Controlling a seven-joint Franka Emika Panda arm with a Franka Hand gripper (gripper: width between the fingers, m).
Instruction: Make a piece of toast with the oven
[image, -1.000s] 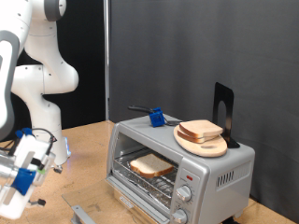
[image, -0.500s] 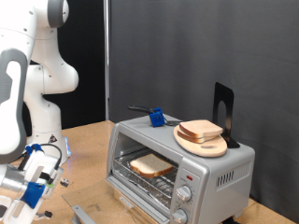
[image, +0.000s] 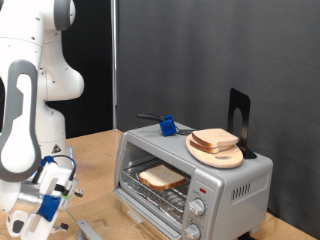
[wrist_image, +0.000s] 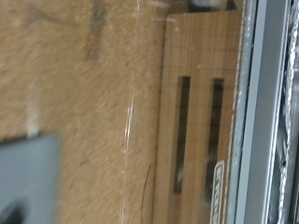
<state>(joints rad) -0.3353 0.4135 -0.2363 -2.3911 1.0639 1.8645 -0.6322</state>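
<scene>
oven (image: 195, 178) open, piece of toast (image: 161, 178) on rack inside. two more slices on board (image: 216, 155) atop oven. gripper (image: 50, 200) low at exterior view's left; finger state unclear.

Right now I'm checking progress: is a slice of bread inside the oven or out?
Inside: a piece of toast lies on the wire rack within the oven; two other slices sit on top.

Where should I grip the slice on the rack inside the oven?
Judging by its pose, take the piece of toast by its front crust edge, coming in level through the oven's open front. It lies flat on the wire rack, under a low roof.
</scene>
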